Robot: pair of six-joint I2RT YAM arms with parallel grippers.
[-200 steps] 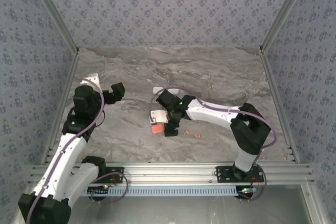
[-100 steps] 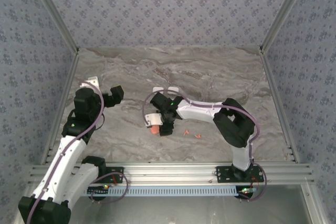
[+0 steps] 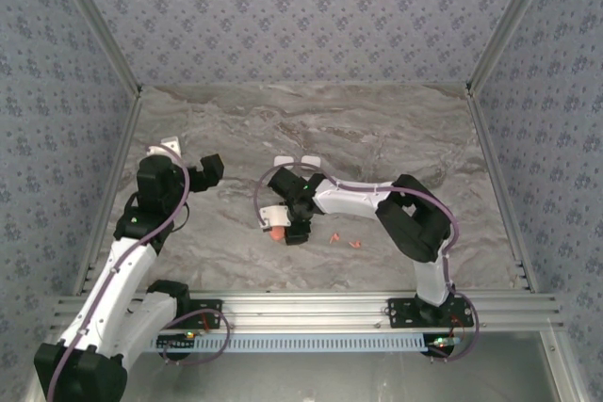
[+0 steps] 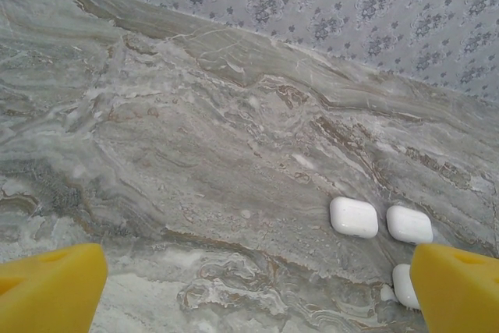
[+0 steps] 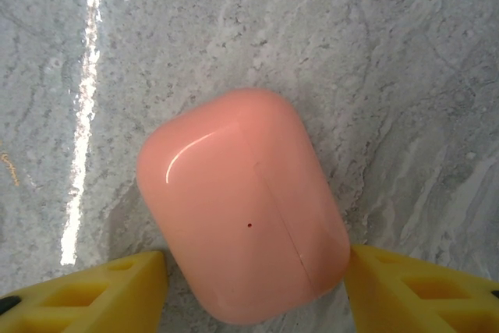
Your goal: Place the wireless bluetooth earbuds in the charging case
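The marble-patterned table (image 3: pixel 396 138) sits within patterned walls (image 3: pixel 301 16). The left arm (image 3: pixel 122 261) rises along the table's left side. The right arm (image 3: pixel 415 223) folds back and reaches to the table's middle.

Left gripper (image 4: pixel 253 286): the yellow fingers (image 4: pixel 51 286) are set wide apart, with bare marble between them. In the top view it hangs well left of centre (image 3: pixel 203 171).

Right gripper (image 5: pixel 253 290): it points down over the pink charging case (image 5: pixel 245 204), one yellow finger (image 5: pixel 86 294) at each flank of the case's near end. The fingers stand at or against its sides; whether they press it cannot be told.

The pink charging case lies flat on the table near the centre (image 3: pixel 276 233), lid closed, its seam visible.

Three white cases (image 4: pixel 353 217) lie on the marble beyond it, the third partly hidden behind the left gripper's finger.

The two red earbuds (image 3: pixel 334 237) lie loose on the table just to the right of the pink case, apart from it and outside it.
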